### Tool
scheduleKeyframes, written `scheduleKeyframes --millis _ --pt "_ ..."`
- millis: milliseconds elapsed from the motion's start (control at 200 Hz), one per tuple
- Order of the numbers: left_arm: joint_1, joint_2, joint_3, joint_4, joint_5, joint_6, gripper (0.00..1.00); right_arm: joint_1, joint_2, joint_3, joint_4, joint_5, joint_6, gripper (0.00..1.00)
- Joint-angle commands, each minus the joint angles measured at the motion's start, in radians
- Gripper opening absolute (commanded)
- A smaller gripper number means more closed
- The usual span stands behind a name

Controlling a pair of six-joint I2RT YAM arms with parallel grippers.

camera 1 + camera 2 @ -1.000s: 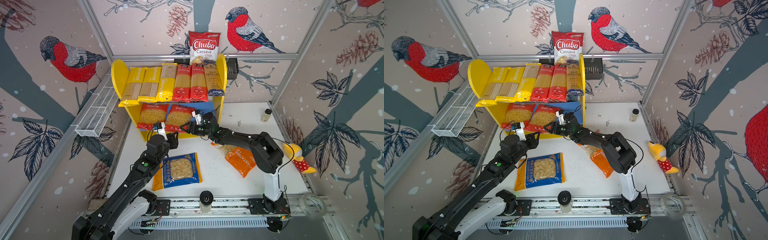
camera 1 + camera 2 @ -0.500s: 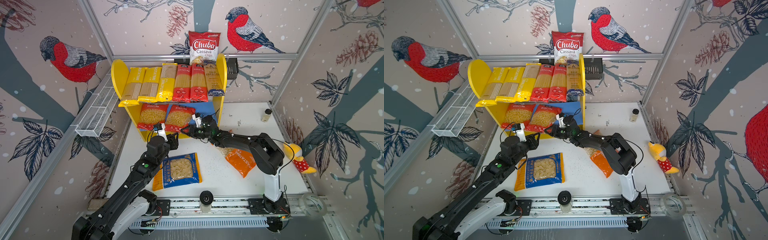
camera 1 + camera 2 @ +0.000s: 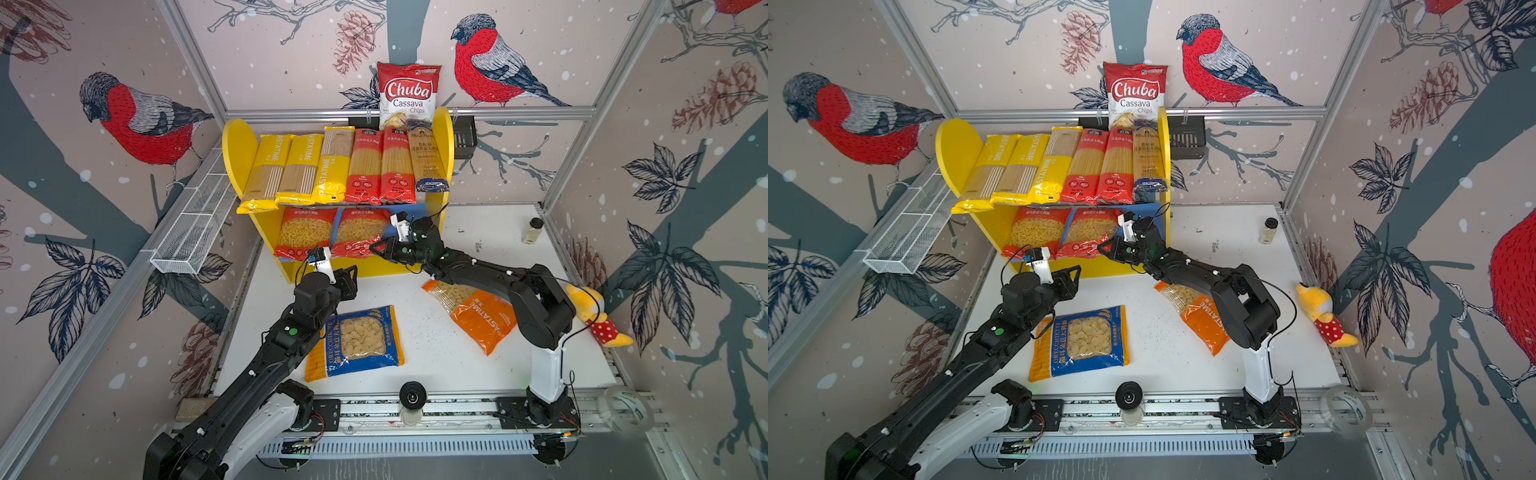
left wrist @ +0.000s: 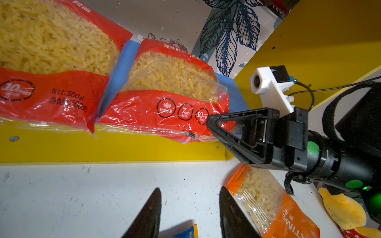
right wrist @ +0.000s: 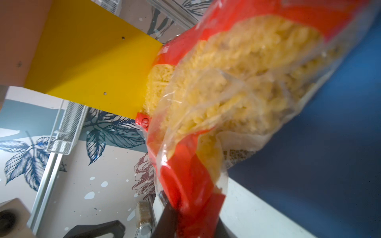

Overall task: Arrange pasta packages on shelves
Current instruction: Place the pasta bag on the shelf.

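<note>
Left wrist view, right pincer point(image 4: 210, 123) gripping red bag point(image 4: 156, 115) corner at shelf point(image 4: 103, 146) edge, left pincer point(image 4: 190, 188) parted, empty

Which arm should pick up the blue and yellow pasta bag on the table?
Probably left. The left gripper hovers open over the white table beside the blue-and-yellow plastic pasta bag. The right gripper is clamped on a corner of a red plastic fusilli bag on the yellow wooden shelf.

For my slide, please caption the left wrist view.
Right gripper, jaws pinching a red pasta bag on the lower shelf.
</note>
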Motion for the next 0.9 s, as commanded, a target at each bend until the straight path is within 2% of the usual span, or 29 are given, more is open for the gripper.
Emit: scheduleKeyframes --millis 0,185,290,665,896 --pt "-0.003 0.007 -0.006 0.041 0.008 -0.012 0.46 0.006 -0.003 -0.019 0.028 -0.005 -0.018 0.27" --pt "-0.043 0.050 0.013 0.068 -0.004 -0.014 0.46 0.013 -0.032 -0.057 0.032 -0.003 -0.031 0.53" --pt "-0.094 0.070 0.026 0.077 -0.044 -0.003 0.46 0.012 -0.055 -0.087 0.013 0.000 -0.047 0.59" --pt "-0.244 0.090 -0.016 0.144 -0.143 -0.039 0.46 0.012 -0.135 -0.140 -0.097 -0.014 -0.097 0.63" --pt "-0.269 0.096 0.000 0.120 -0.151 -0.028 0.46 0.013 -0.204 -0.233 -0.047 0.017 -0.070 0.64"
